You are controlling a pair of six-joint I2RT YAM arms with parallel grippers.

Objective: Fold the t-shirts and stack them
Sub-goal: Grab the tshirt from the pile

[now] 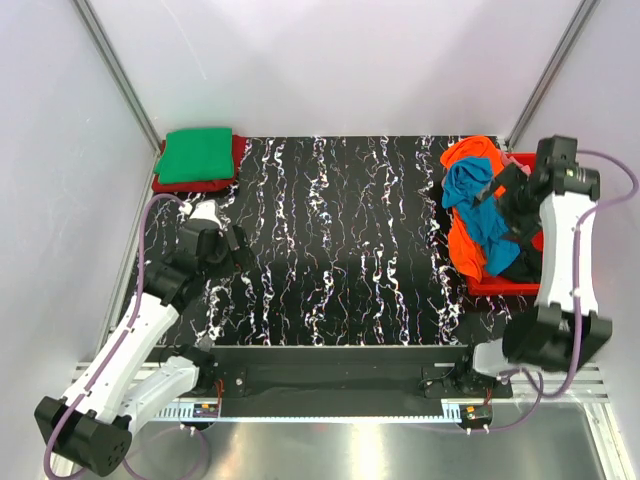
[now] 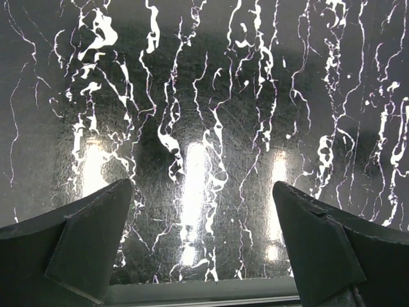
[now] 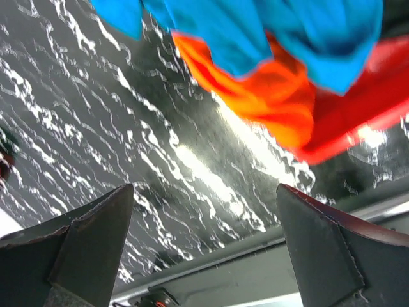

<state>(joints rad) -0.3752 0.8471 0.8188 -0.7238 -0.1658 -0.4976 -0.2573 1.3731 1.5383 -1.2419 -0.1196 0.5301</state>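
A folded green t-shirt lies on a folded red t-shirt at the table's far left corner. At the right, a teal blue t-shirt lies crumpled on an orange t-shirt that hangs over the bin's left rim, with black cloth beside them. My right gripper hovers over this pile, open and empty. In the right wrist view its gripper is open, with the teal shirt and orange shirt beyond it. My left gripper is open and empty above the bare table.
A rigid red plastic bin holds the pile at the table's right edge. The black marbled table top lies between the two shirt groups. White walls and metal posts close in the back and sides.
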